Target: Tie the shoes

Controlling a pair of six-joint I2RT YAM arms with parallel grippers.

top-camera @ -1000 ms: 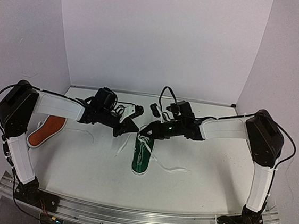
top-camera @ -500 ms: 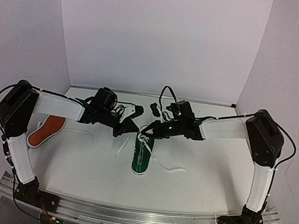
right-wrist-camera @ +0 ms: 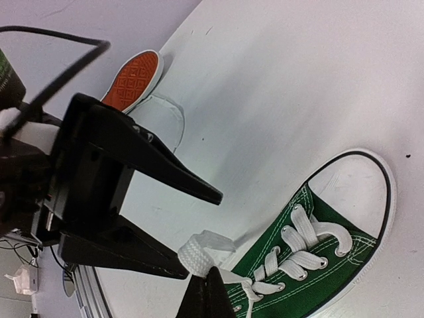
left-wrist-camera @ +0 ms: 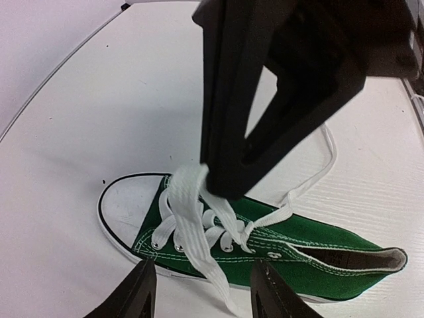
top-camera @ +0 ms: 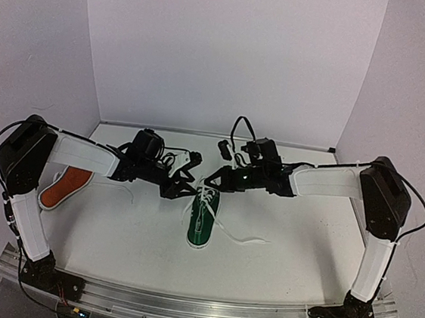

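Well out to the left of the left claw (left-wrist-camera: 204, 270), beside that arm's forearm, the orange-red shoe (top-camera: 65, 187) lies on the table (top-camera: 113, 232). Its treaded sole faces the right wrist camera. The left claw hangs just above the laced front of the dark green shoe (top-camera: 201, 222). Its fingers stand clearly apart and grip nothing. A strand of white lace (right-wrist-camera: 200, 250) runs down through the gap between them, and I cannot tell whether it brushes either finger. The green shoe stands upright on its sole directly beneath both claws, with its white toe cap toward the back of the table and its heel opening toward the front. Just right of the left claw, with tips nearly meeting it, the right claw (right-wrist-camera: 207, 281) is pinched fully together on a flattened loop of that lace. It holds the loop up above the eyelets. More lace trails loose across the table, below and to the right of the right claw.
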